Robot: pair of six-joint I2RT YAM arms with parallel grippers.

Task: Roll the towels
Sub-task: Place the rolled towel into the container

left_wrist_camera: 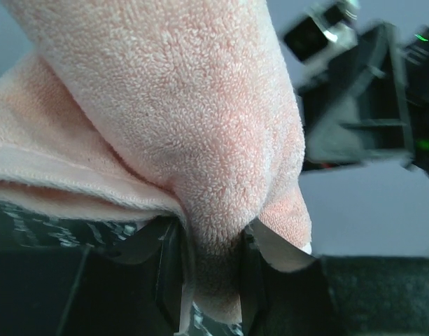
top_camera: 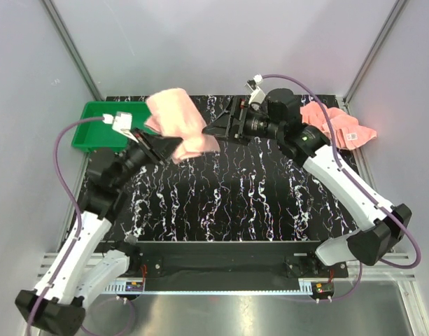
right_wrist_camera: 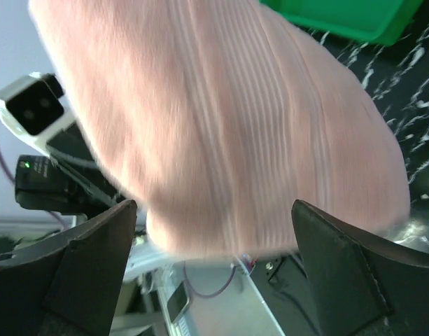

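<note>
A rolled salmon-pink towel (top_camera: 178, 122) is held off the table at the back centre-left, with my left gripper (top_camera: 169, 145) shut on its lower end. In the left wrist view the terry cloth (left_wrist_camera: 200, 126) fills the frame and is pinched between the two dark fingers (left_wrist_camera: 165, 273). My right gripper (top_camera: 224, 126) stands open just right of this towel, not touching it; its wrist view shows the striped towel (right_wrist_camera: 228, 133) beyond the wide-apart fingers (right_wrist_camera: 95, 266). A second pink towel (top_camera: 336, 124) with a white label lies crumpled at the back right corner.
A green tray (top_camera: 95, 129) sits at the back left, just left of the lifted towel. The black marbled table (top_camera: 235, 203) is walled by grey panels on three sides. The two grippers face each other closely at the back centre.
</note>
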